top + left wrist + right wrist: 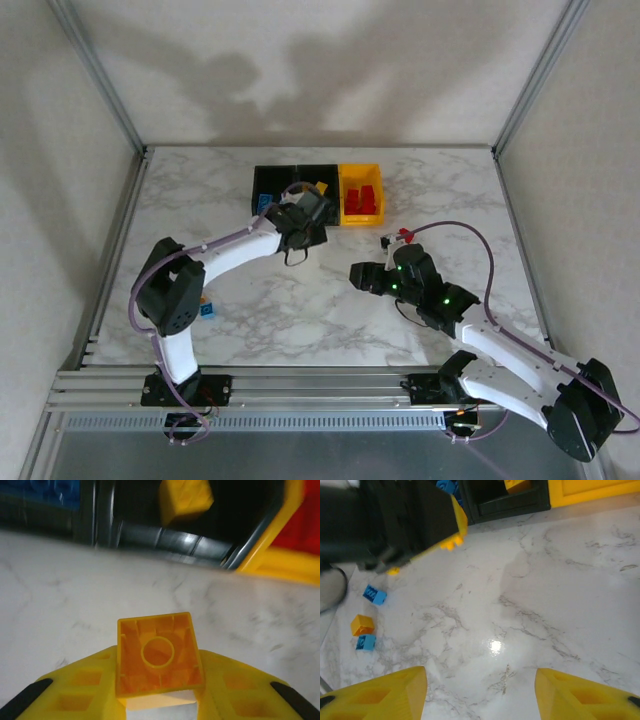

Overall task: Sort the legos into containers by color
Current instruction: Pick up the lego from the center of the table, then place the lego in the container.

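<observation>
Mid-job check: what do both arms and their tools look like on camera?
Left arm and right arm: white links, black joints, purple cable along each. Green lights glow on the right wrist. Left tool and right tool have yellow pocketed fingers.

Soft bright light; containers blurred, table glaring.

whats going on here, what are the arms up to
The left arm has its jaws shut on a yellow lego, just in front of the middle black bin, which already has a yellow one. The right arm has its jaws open and empty over the table. A few loose legos lie there.
</observation>
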Motion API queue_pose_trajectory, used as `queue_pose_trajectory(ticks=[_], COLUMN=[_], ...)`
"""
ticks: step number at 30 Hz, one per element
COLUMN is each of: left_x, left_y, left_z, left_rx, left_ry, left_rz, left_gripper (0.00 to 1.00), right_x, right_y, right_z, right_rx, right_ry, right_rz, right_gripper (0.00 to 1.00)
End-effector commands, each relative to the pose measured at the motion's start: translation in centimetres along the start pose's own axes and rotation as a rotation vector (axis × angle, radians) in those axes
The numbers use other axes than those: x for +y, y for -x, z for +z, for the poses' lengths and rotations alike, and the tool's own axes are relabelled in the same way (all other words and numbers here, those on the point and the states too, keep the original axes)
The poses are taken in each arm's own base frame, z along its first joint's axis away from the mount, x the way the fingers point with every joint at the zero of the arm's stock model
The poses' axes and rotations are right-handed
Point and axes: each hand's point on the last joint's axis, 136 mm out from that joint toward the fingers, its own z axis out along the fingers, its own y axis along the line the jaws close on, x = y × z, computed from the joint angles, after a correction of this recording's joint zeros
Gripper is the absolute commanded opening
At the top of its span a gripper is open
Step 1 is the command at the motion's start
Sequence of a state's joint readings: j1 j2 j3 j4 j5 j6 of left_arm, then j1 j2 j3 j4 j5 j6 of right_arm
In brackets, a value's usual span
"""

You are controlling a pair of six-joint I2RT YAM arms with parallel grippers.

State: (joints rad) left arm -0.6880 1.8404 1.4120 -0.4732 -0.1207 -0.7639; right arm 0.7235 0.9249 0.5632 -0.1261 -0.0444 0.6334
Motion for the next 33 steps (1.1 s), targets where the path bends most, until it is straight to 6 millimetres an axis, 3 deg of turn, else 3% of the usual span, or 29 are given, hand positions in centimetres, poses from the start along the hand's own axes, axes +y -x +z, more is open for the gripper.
queue_pose_trajectory(ticks=[1, 12, 21, 25, 33], left_x=[0.1, -2.6, -3.3, -3.6, -3.7], left_y=[2.2, 7.7, 8.9, 9.0, 9.4], left_z=[0.7, 5.8, 9.8, 10.3, 9.5], left_rx=[-0.017, -0.026, 0.008, 0.010, 0.001], left_ry=[0.033, 0.023, 0.020, 0.003, -0.002], left_rz=[0.021, -0.004, -0.011, -0.013, -0.017], left_gripper=[0.25, 0.25, 0.30, 0.34, 0.52], right_x=[0.1, 0.5, 0.1, 0.1, 0.1], right_y=[1.8, 2.4, 2.3, 2.2, 2.1], right_z=[-0.7, -0.8, -1.3, -1.3, -1.2], right_rx=[-0.056, -0.065, -0.074, -0.071, -0.069], right_ry=[-0.022, -0.007, -0.015, -0.017, -0.013], right_rz=[0.024, 0.017, 0.018, 0.016, 0.018], right_gripper=[0.59, 0.59, 0.59, 0.59, 0.59])
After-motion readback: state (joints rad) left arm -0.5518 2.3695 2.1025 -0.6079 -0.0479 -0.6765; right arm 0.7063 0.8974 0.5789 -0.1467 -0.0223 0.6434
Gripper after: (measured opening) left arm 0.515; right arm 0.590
